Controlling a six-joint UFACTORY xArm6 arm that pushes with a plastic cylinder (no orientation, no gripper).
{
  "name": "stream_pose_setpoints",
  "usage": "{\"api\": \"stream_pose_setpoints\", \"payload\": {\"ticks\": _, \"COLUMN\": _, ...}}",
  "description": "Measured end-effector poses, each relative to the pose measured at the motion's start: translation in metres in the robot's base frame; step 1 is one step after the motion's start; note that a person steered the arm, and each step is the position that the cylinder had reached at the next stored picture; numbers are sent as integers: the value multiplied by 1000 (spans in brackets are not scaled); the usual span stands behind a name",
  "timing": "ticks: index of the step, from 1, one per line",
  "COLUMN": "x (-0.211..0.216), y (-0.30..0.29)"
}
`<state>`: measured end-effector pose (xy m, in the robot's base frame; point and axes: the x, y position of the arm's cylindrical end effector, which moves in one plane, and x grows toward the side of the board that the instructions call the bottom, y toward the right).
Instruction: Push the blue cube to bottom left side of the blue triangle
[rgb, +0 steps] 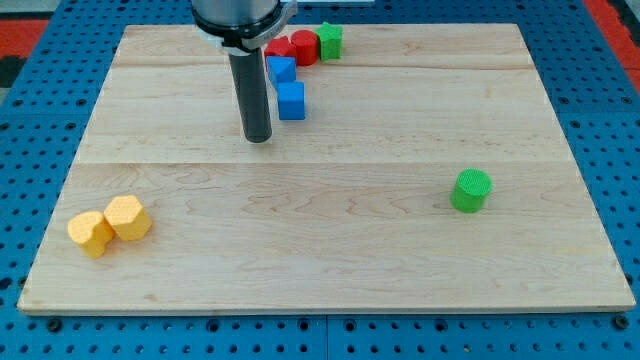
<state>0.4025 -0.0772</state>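
Observation:
The blue cube (291, 101) sits in the upper middle of the wooden board (330, 230), just below the blue triangle (281, 70) and touching or nearly touching it. My tip (258, 137) is on the board to the lower left of the blue cube, a short gap away from it. The rod rises from the tip toward the view's top and hides part of the red blocks behind it.
A red block (303, 47) and a green block (329, 41) stand at the view's top, right of the blue triangle. A green cylinder (471, 190) is at the right. Two yellow blocks (109, 224) lie at the lower left.

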Motion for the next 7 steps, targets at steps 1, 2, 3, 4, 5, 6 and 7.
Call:
{"api": "stream_pose_setpoints", "payload": {"ticks": 1, "x": 0, "y": -7}}
{"api": "stream_pose_setpoints", "payload": {"ticks": 2, "x": 0, "y": -21}}
{"api": "stream_pose_setpoints", "payload": {"ticks": 3, "x": 0, "y": -58}}
{"api": "stream_pose_setpoints", "payload": {"ticks": 4, "x": 7, "y": -101}}
{"api": "stream_pose_setpoints", "payload": {"ticks": 5, "x": 9, "y": -135}}
{"api": "stream_pose_setpoints", "payload": {"ticks": 6, "x": 0, "y": -112}}
{"api": "stream_pose_setpoints", "payload": {"ticks": 7, "x": -31, "y": -81}}
